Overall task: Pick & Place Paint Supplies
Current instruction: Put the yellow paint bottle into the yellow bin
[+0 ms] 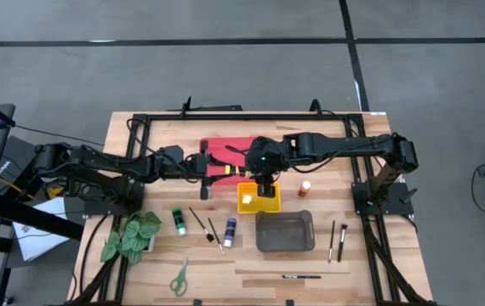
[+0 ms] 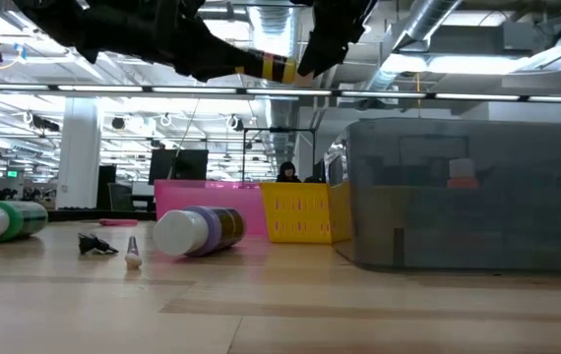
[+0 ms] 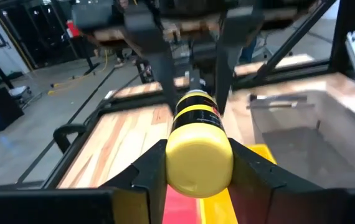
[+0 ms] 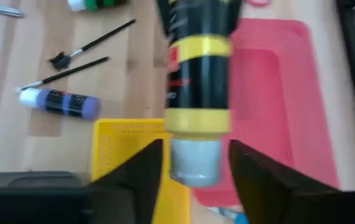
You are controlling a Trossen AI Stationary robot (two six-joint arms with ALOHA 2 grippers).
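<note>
A yellow paint bottle (image 3: pixel 197 134) with a black label, yellow bands and a white cap hangs in the air over the red tray (image 1: pixel 241 146). My left gripper (image 3: pixel 197 180) is shut on its yellow end. My right gripper (image 4: pixel 193 168) is open, and its fingers stand on either side of the bottle's white cap (image 4: pixel 194 163) with a narrow gap on each side. In the high view the bottle (image 1: pixel 225 170) lies between my left gripper (image 1: pixel 210 166) and my right gripper (image 1: pixel 249 167). In the low view it (image 2: pixel 277 69) shows high above the table. My left gripper pinches the bottle's yellow bottom end (image 3: pixel 171 163) between its two fingers. The fingers come about level from the table's left and lie along the bottle. The bottle reaches out ahead of them toward my right gripper, lifted clear over the red tray.
On the table lie a green bottle (image 1: pixel 178 222), a purple bottle (image 1: pixel 229 230), two brushes (image 1: pixel 202 223), an orange bottle (image 1: pixel 305 189), two more brushes (image 1: pixel 337 240) and green scissors (image 1: pixel 179 276). A yellow tray (image 1: pixel 248 205), a grey tray (image 1: pixel 285 246) and a leafy plant (image 1: pixel 130 236) stand nearby.
</note>
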